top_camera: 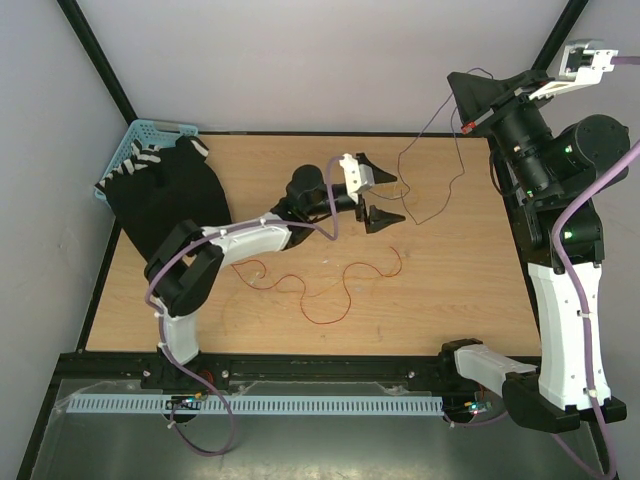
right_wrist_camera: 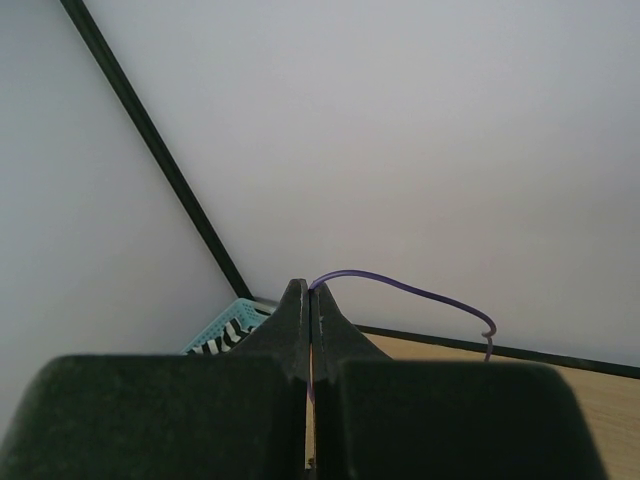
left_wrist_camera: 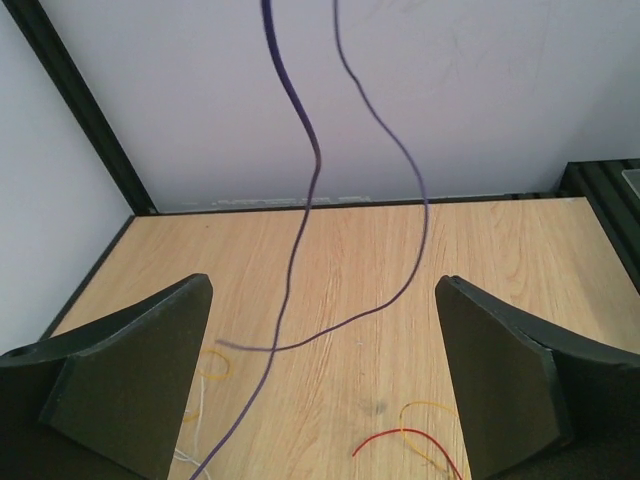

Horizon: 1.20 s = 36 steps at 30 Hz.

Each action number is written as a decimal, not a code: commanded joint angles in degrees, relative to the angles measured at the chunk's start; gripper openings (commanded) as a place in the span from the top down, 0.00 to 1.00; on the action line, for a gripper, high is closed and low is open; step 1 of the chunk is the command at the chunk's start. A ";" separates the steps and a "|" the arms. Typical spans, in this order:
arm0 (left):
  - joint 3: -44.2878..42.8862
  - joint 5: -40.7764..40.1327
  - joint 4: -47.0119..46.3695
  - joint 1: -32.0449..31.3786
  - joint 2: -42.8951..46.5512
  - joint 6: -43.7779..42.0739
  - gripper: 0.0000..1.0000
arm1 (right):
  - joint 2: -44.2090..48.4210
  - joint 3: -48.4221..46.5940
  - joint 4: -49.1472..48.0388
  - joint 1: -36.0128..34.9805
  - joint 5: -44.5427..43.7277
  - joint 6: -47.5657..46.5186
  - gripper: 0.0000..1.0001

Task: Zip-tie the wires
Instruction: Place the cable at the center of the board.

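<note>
Right gripper [right_wrist_camera: 310,300] is clenched on the purple strand [right_wrist_camera: 420,292], raised at far right. The strand drapes down to the table just ahead of the left gripper [left_wrist_camera: 325,390], which is spread wide and empty. Red wires [top_camera: 335,290] lie loose mid-table, nearer. Zip tie — cannot pick it out.

Judged step: gathering the strands. Left should pinch low on the hanging strand — gently, leaving slack.

White-and-black arm links [top_camera: 250,240], purple cables [top_camera: 578,290], black wedge-shaped fingers [left_wrist_camera: 130,370]
</note>
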<state>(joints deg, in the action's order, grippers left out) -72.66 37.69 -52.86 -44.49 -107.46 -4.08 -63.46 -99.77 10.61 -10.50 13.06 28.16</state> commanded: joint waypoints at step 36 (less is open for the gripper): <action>20.98 -16.86 19.79 -3.20 21.71 1.92 1.00 | 1.40 4.89 20.83 -0.11 -26.59 -19.79 1.00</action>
<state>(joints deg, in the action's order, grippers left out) -56.97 24.36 -39.72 -47.33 -91.57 -5.91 -61.60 -95.92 25.71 -10.52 -10.39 12.05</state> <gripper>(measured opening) 0.004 0.011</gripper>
